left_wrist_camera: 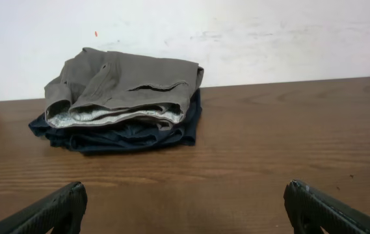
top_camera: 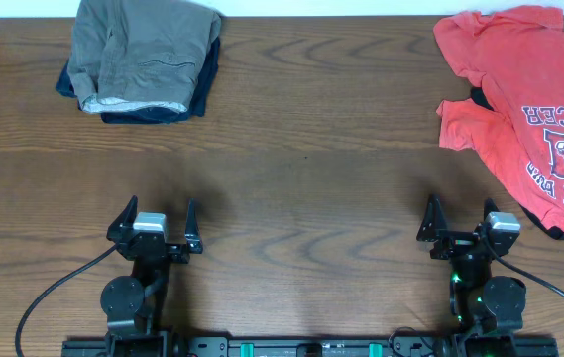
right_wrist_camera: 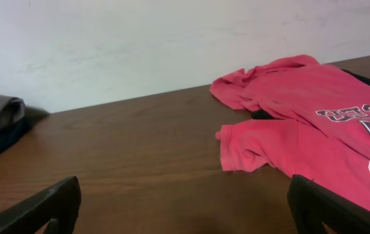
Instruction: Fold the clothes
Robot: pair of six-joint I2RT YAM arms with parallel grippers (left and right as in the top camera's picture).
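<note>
The shorts (top_camera: 143, 50) lie folded at upper left on the navy garment (top_camera: 153, 113). Our left gripper (top_camera: 160, 210) and right gripper (top_camera: 460, 208), bottom of frame, gape wide and empty; we should leave that stack undisturbed.

Wooden table (top_camera: 301, 159), brown grain.
Far left: folded navy garment (top_camera: 158, 114) lying flat, shorts (top_camera: 143, 50) stacked on it. Far right: red T-shirt (top_camera: 519, 109) spread loose, partly over a black item (top_camera: 480, 96).
</note>
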